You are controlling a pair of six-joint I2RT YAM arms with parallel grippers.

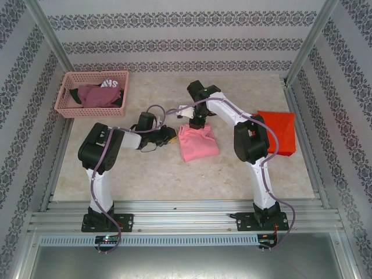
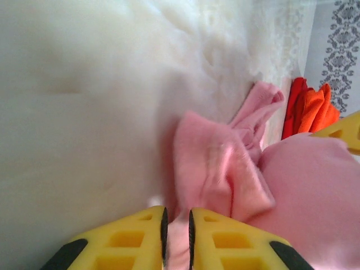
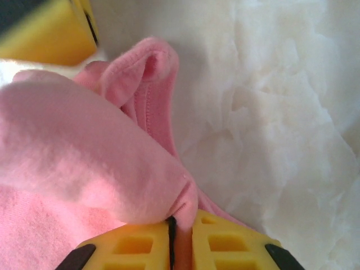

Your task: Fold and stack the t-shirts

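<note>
Lying roughly folded, pink tee (image 1: 197, 145); orange tee (image 1: 280, 131) lengthwise near-far.

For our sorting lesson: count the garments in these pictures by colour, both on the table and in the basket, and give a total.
Pink t-shirt: 1
Orange-red t-shirt: 1
Maroon garment: 1
Black garment with white print: 1
Total: 4

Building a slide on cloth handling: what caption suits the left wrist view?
Left gripper opens beside the pink t-shirt, the orange t-shirt lying beyond.
</note>
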